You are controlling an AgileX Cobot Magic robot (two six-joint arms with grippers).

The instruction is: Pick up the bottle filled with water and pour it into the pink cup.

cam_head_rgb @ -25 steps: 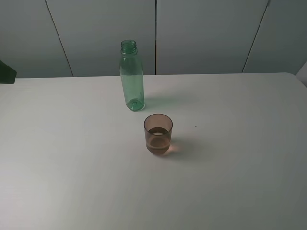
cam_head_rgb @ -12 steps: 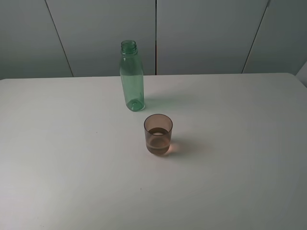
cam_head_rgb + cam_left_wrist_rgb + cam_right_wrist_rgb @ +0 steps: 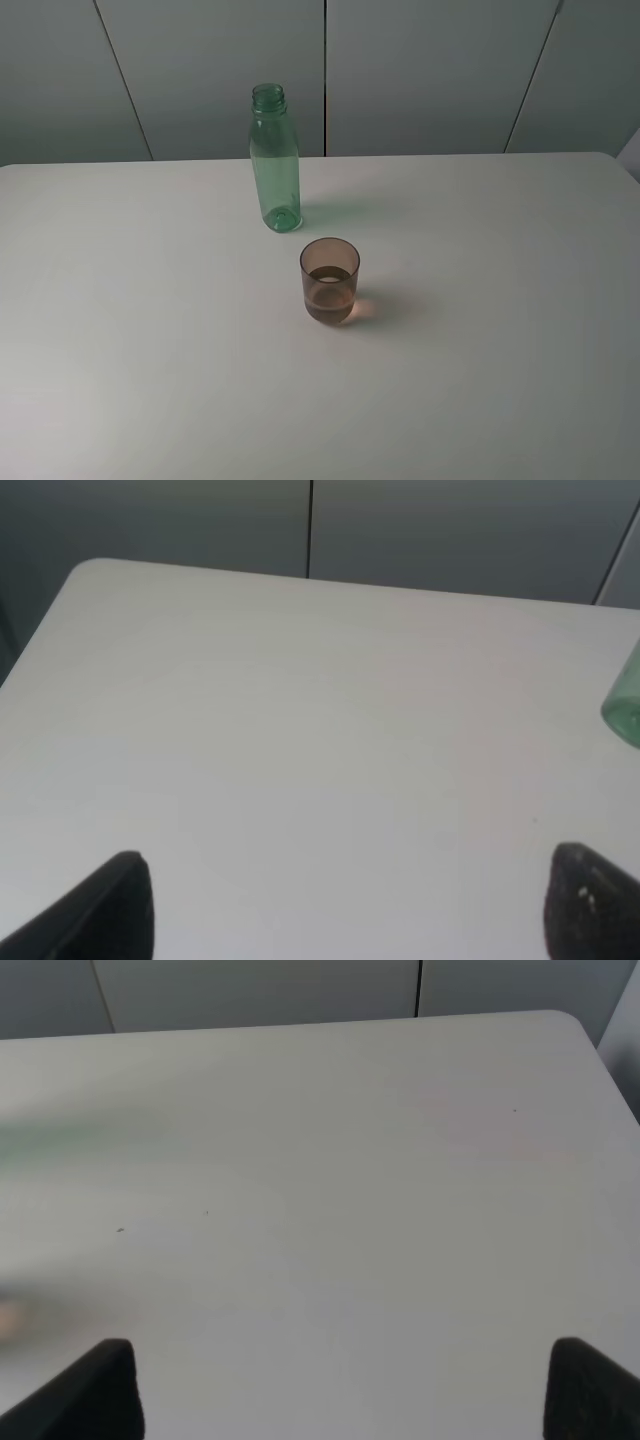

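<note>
The green transparent bottle [image 3: 274, 160] stands upright and uncapped toward the back of the white table [image 3: 500, 300]. The pink cup [image 3: 329, 280] stands just in front of it and slightly to the right, with liquid in its lower half. Neither arm appears in the exterior high view. In the left wrist view my left gripper [image 3: 355, 895] is open above bare table, with its dark fingertips [image 3: 120, 890] far apart and the bottle's base [image 3: 625, 705] at the frame edge. My right gripper [image 3: 347, 1380] is also open over bare table, nothing between its fingertips [image 3: 585, 1375].
Grey wall panels [image 3: 420, 70] rise behind the table's back edge. The table's rounded back corners show in both wrist views [image 3: 90, 570] [image 3: 565, 1020]. A blurred green smear [image 3: 60, 1140] lies at the edge of the right wrist view.
A dark part of the left arm at the left edge of the exterior high view has gone out of frame. Bottle and cup have not moved.
</note>
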